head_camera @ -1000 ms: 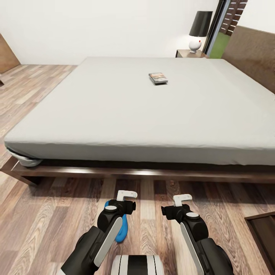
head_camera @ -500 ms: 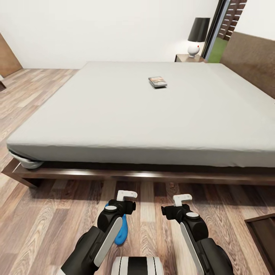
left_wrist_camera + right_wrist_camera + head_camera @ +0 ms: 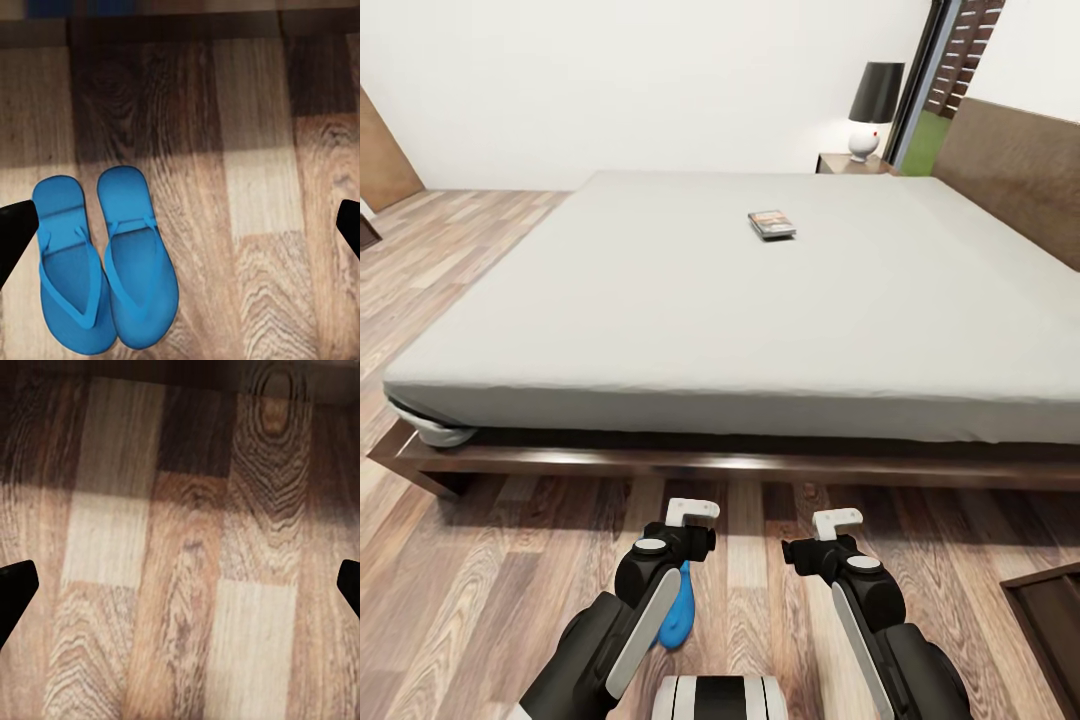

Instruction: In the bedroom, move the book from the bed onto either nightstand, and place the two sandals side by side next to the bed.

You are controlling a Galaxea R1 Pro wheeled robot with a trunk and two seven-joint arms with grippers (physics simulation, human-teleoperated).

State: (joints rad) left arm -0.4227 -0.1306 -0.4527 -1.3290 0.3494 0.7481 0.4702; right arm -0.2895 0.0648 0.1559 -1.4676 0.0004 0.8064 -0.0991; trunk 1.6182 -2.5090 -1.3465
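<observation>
The book point(image 3: 772, 223) lies flat near the middle of the bed's point(image 3: 740, 300) off-white mattress. A nightstand point(image 3: 848, 163) with a black-shaded lamp point(image 3: 874, 96) stands at the far corner beside the headboard. In the left wrist view two blue sandals point(image 3: 105, 266) lie side by side on the plank floor, heels toward the bed frame. In the head view one blue sandal edge point(image 3: 678, 612) peeks out under my left arm. My left gripper point(image 3: 180, 229) hangs open above the floor just beside the sandals, holding nothing. My right gripper point(image 3: 180, 589) is open over bare planks.
The bed's dark wooden frame point(image 3: 740, 465) runs across just ahead of both arms point(image 3: 690, 515) point(image 3: 838, 522). A dark cabinet corner point(image 3: 1050, 620) juts in at the lower right. A brown door point(image 3: 380, 150) stands at the far left, with wood floor stretching left of the bed.
The whole head view has shifted: bed and book sit slightly lower, and a little more of the sandal shows under my left arm. Both arms keep their pose.
</observation>
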